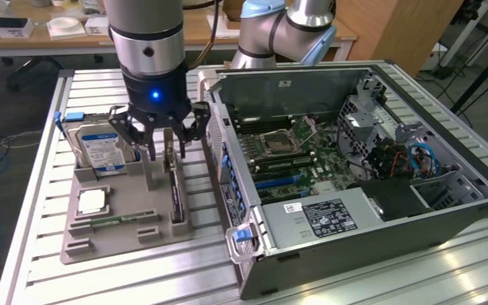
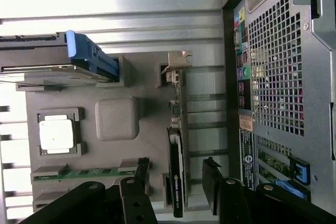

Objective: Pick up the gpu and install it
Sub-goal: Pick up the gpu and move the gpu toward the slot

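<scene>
Claw (image 1: 164, 147) spread wide, nothing held. It hangs over the grey fixture tray (image 1: 129, 240) in the left half of the exterior frame, tips pointing down.

gpu (image 1: 175, 198) stands on its long edge in a slot on the tray's side nearest the PC case (image 1: 371, 210), centre-left of the exterior frame. Not lifted, not installed.

In the wrist view the card (image 2: 177, 169) runs between the two fingers (image 2: 140, 171), with a gap on each side and no contact. Its pale bracket (image 2: 177, 62) is at the end away from the claw (image 2: 176, 165).

Also on the tray:
- hard drive (image 1: 100, 149) with a blue-white label, upright, at the exterior view's left of the claw
- square chip (image 1: 91, 201) lying flat in its pocket
- green memory stick (image 1: 119, 220) near the tray's front edge

Case lies side-open on the slatted tabletop (image 1: 100, 283), with the motherboard (image 1: 299, 159) exposed. It fills the right half of the exterior frame, just beside the tray.
</scene>
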Robot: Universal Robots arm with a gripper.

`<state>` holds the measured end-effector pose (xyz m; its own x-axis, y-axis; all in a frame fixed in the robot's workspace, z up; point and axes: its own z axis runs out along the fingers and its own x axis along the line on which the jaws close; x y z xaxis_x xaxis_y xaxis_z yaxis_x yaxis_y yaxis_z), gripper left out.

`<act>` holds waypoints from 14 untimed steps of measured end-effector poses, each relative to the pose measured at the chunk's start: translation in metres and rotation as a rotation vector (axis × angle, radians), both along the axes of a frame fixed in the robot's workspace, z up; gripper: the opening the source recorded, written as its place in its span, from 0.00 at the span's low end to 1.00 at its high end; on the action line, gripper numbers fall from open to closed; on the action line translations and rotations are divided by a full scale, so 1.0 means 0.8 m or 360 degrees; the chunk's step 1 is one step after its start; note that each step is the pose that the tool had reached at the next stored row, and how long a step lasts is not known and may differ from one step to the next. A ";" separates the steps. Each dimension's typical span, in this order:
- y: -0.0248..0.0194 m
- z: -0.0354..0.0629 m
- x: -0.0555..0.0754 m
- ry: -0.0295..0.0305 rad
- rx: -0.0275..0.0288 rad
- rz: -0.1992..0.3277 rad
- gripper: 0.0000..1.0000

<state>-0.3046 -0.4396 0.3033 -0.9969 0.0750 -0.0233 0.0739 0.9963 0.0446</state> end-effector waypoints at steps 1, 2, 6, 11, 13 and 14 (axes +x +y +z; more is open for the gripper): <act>0.0000 -0.001 0.000 0.00000 0.00000 0.0000 0.53; 0.0000 -0.002 0.000 0.00001 0.00000 0.0000 0.53; 0.0000 -0.005 0.000 0.00000 0.00000 0.0000 0.53; -0.0022 -0.007 0.000 0.00000 0.00000 0.0000 0.53; -0.0033 -0.008 0.000 -0.00002 0.00002 0.0000 0.53; -0.0038 -0.008 0.000 -0.00001 0.00002 0.0000 0.53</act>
